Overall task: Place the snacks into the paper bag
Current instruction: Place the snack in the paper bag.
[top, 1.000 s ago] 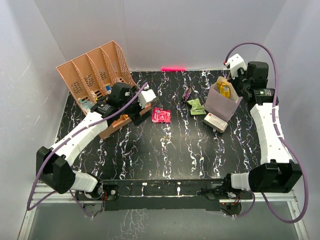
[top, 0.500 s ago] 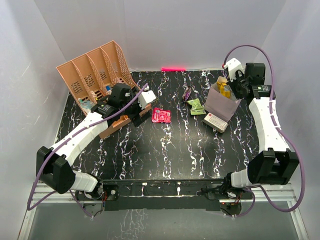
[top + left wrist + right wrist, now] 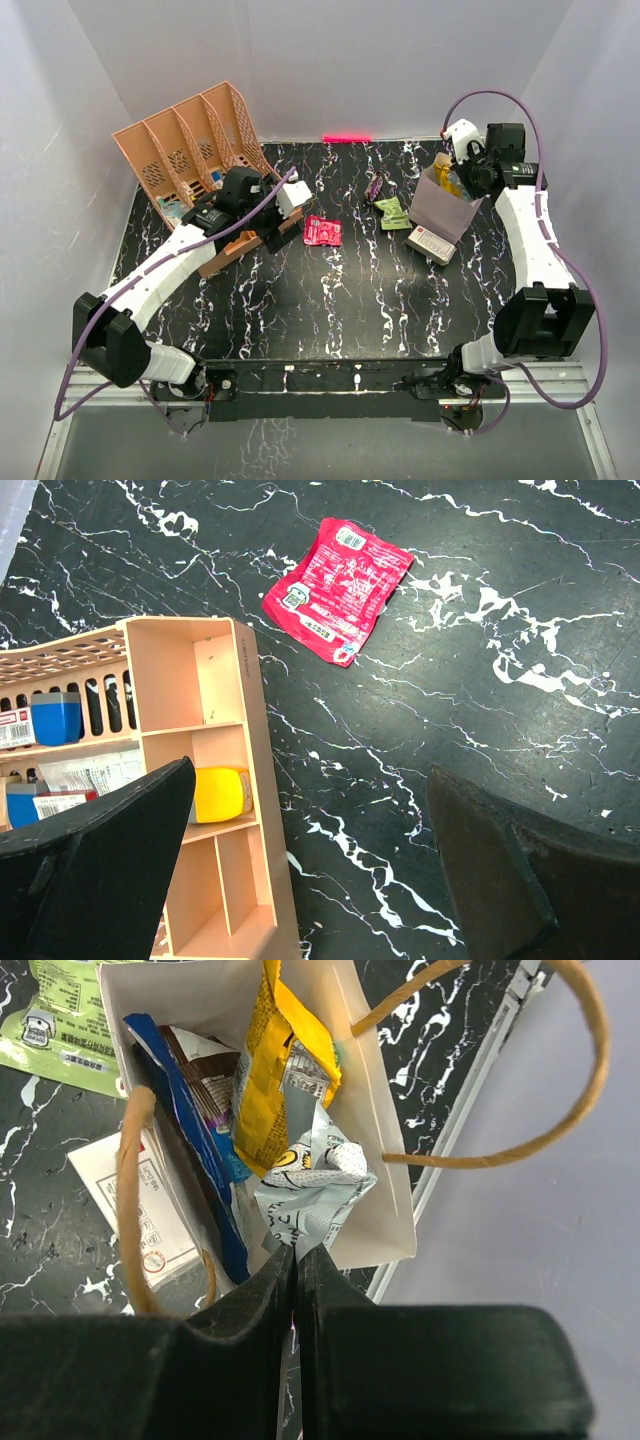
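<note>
Right wrist view: right gripper (image 3: 296, 1252) is pinching a yellow-and-silver foil snack packet (image 3: 305, 1185), seemingly light and slippery, by its crimped end above the pale paper bag (image 3: 385, 1200); left gripper (image 3: 310, 780) is gaping open.

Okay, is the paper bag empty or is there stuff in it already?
Not empty. The paper bag has a dark blue packet inside, and a yellow packet is in there too.

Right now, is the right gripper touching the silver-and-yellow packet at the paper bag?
Touching. The right wrist view shows the right gripper shut, pinching the crimped end of the silver-and-yellow packet at the mouth of the paper bag.
</note>
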Robot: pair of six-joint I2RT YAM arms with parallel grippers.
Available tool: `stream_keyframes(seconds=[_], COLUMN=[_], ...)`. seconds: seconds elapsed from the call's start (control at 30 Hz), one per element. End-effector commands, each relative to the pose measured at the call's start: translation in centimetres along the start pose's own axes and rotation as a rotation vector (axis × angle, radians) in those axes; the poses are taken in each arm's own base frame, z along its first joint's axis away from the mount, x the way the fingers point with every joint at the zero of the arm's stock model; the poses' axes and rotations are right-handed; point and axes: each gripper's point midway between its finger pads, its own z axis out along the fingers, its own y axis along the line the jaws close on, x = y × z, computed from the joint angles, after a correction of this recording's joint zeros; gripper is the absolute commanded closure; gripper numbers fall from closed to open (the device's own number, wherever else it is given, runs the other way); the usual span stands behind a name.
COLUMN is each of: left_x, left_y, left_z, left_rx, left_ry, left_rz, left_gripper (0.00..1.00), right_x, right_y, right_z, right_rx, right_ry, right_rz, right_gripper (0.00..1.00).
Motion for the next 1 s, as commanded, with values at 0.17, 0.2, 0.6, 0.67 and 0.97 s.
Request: stream_keyframes(seconds=[0.17,0.2,0.6,0.67,0.97], left_x=[-0.9,-0.9,-0.9,-0.8,-0.7], left_y=[0.2,0.1,0.2,0.1,0.1], left_z=[-1.0,-1.0,-1.0,-1.0,-1.0], left_rx=[-0.014,-0.013,-0.012,-0.011,-0.011], left_ry=[-0.037,-0.038,-0.037,-0.035,-0.035], left_rz=[0.016,0.017,0.014,0.015,0.014], left_gripper=[0.02,0.02,0.02,0.02,0.02], right_x=[-1.5,-1.5,-0.6,-0.5,0.1], right_y=[-1.5,-1.6,-3.2,-3.3,-3.4], right_z=[1.0,1.1,1.5,1.5,2.1], right_rx=[0.006,0.007,0.032,0.031,0.021], right_ry=[-0.032,-0.03,-0.007,-0.007,0.008], right_rz=[-0.001,-0.001,0.01,0.012,0.021], right_gripper=[0.91,0.91,0.87,0.86,0.78])
